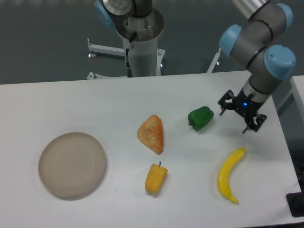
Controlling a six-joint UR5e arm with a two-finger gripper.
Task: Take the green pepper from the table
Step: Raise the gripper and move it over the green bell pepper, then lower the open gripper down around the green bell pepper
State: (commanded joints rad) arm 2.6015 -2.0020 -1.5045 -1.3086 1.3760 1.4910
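White table (95,102), green pepper (200,118), yellow pepper (155,178), banana (229,175), pastry (152,134), plate (72,164)

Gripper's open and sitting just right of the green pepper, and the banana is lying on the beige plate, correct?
Not quite. The banana lies on the bare table, near its right front, far from the beige plate at the left. The rest holds: the camera view shows the gripper open, just right of the green pepper and not touching it.
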